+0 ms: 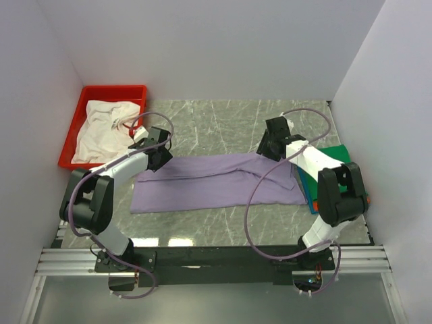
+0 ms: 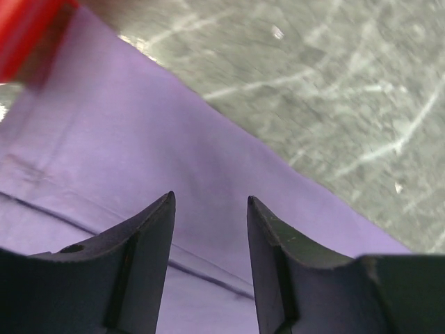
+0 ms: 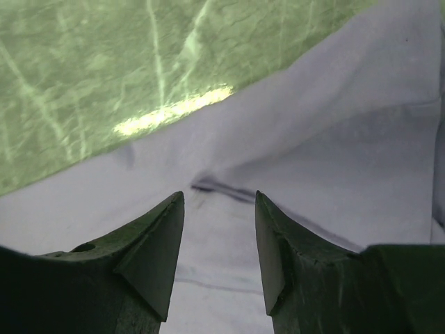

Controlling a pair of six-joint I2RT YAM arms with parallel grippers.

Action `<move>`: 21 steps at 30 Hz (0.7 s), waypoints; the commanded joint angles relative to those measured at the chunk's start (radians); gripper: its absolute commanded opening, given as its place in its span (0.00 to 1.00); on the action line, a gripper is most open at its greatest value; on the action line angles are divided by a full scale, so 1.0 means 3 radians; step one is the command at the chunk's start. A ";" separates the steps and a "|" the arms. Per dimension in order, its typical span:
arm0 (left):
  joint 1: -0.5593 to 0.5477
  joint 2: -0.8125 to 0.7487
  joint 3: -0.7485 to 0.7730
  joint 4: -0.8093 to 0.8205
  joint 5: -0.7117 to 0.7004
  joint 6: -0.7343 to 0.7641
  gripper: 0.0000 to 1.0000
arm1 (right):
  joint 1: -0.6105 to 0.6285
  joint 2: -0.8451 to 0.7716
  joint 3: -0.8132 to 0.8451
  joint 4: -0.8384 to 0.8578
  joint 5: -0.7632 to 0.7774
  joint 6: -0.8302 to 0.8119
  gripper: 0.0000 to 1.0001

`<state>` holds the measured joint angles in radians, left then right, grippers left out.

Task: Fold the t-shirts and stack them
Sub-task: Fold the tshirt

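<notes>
Purple tee (image 1: pixel 216 182) lies partly folded across mid-table. L gripper (image 2: pixel 210 200) & R gripper (image 3: pixel 220 196) both parted, empty, over its far corners. White tee (image 1: pixel 101 131) in tray (image 1: pixel 113 90).

The grey-green marbled table (image 1: pixel 223 121) carries 3 things directly. A lavender t-shirt (image 1: pixel 216 182) lies partly folded across its middle. A red tray (image 1: pixel 113 88) sits at the far left corner. A pile of folded t-shirts (image 1: pixel 337 152), green on top with blue and orange edges showing, rests at the right edge, touching the lavender one.
</notes>
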<state>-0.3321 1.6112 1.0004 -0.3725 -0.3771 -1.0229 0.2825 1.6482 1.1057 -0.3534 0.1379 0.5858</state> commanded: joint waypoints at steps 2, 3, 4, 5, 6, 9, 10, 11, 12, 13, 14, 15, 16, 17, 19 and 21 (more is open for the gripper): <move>-0.0023 -0.0022 0.0127 0.0147 0.0188 0.0204 0.51 | -0.0026 0.0192 0.0205 0.0058 0.0021 -0.0158 0.53; -0.0028 -0.0022 0.0122 0.0147 0.0203 0.0209 0.51 | -0.0021 0.0217 0.0200 0.0079 0.0006 -0.0173 0.53; -0.0028 -0.0027 0.0122 0.0158 0.0214 0.0214 0.51 | -0.0021 0.0268 0.0216 0.0109 -0.0030 -0.0178 0.53; -0.0033 -0.0032 0.0122 0.0153 0.0239 0.0214 0.51 | -0.0026 0.0289 0.0231 0.0120 -0.0055 -0.0183 0.53; -0.0038 -0.0032 0.0127 0.0158 0.0250 0.0214 0.51 | -0.0026 0.0320 0.0246 0.0125 -0.0081 -0.0178 0.53; -0.0049 -0.0037 0.0132 0.0142 0.0245 0.0214 0.51 | -0.0016 0.0376 0.0267 0.0130 -0.0122 -0.0168 0.53; -0.0054 -0.0042 0.0127 0.0137 0.0239 0.0214 0.51 | -0.0011 0.0371 0.0257 0.0135 -0.0122 -0.0163 0.53; -0.0054 -0.0048 0.0127 0.0127 0.0234 0.0214 0.51 | 0.0004 0.0356 0.0236 0.0145 -0.0117 -0.0158 0.53; -0.0054 -0.0048 0.0122 0.0127 0.0234 0.0214 0.50 | 0.0020 0.0351 0.0221 0.0155 -0.0122 -0.0158 0.53; -0.0054 -0.0053 0.0122 0.0122 0.0229 0.0214 0.50 | 0.0020 0.0366 0.0216 0.0155 -0.0127 -0.0153 0.53; -0.0054 -0.0058 0.0122 0.0122 0.0234 0.0204 0.50 | 0.0030 0.0381 0.0226 0.0145 -0.0137 -0.0153 0.53; -0.0054 -0.0053 0.0117 0.0117 0.0229 0.0204 0.50 | 0.0030 0.0407 0.0241 0.0130 -0.0138 -0.0153 0.52; -0.0054 -0.0058 0.0107 0.0112 0.0244 0.0199 0.50 | 0.0055 0.0437 0.0256 0.0135 -0.0138 -0.0148 0.52; -0.0054 -0.0063 0.0101 0.0117 0.0245 0.0199 0.50 | 0.0061 0.0448 0.0262 0.0130 -0.0138 -0.0142 0.52; -0.0054 -0.0073 0.0096 0.0107 0.0234 0.0199 0.50 | 0.0091 0.0448 0.0236 0.0160 -0.0148 -0.0132 0.49; -0.0054 -0.0078 0.0091 0.0101 0.0234 0.0199 0.50 | 0.0101 0.0443 0.0216 0.0171 -0.0143 -0.0117 0.44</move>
<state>-0.3439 1.6112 1.0031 -0.3553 -0.3111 -0.9806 0.2993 1.7752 1.1458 -0.3321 0.0902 0.5491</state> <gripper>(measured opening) 0.502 0.469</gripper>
